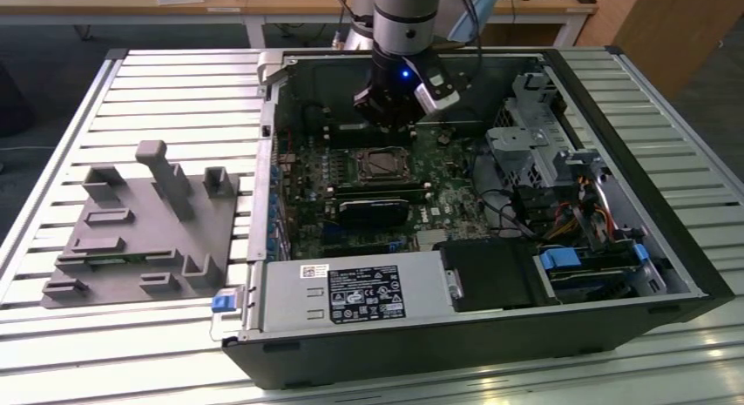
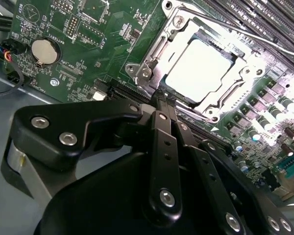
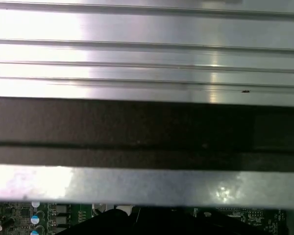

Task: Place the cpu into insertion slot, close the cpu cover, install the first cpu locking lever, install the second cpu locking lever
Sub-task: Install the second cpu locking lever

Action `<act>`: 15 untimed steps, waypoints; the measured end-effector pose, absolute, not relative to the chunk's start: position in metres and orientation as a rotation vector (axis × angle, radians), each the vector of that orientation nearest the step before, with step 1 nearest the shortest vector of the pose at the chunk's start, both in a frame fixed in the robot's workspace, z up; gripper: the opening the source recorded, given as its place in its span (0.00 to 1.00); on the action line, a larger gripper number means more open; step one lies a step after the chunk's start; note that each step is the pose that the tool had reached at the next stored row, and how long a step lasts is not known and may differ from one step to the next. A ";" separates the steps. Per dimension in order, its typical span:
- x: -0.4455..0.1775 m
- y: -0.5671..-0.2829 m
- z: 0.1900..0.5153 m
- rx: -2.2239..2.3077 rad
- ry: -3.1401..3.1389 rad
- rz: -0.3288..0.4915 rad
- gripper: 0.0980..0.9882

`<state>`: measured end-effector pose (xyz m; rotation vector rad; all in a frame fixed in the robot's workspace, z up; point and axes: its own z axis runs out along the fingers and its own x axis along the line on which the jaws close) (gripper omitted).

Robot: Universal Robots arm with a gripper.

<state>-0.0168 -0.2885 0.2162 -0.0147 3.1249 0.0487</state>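
The gripper (image 2: 161, 100), jaws pressed together and holding nothing, hovers beside the cpu cover (image 2: 152, 61) (chip seated); keep descent slow and vertical.

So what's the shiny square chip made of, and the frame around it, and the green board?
The cpu top looks like dull silver metal, glaring pale under the light. The cpu cover looks like thin polished steel, with bright mirror glints. The green board seems lacquered fibreglass or plastic, glossy with printed lines; I can't be sure.
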 end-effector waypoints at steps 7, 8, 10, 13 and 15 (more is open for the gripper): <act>-0.017 -0.292 0.216 -0.015 3.125 0.049 0.01; -0.017 -0.293 0.216 -0.015 3.125 0.049 0.01; -0.017 -0.294 0.216 -0.015 3.125 0.049 0.01; -0.017 -0.296 0.216 -0.015 3.125 0.049 0.01; -0.017 -0.298 0.216 -0.015 3.125 0.049 0.01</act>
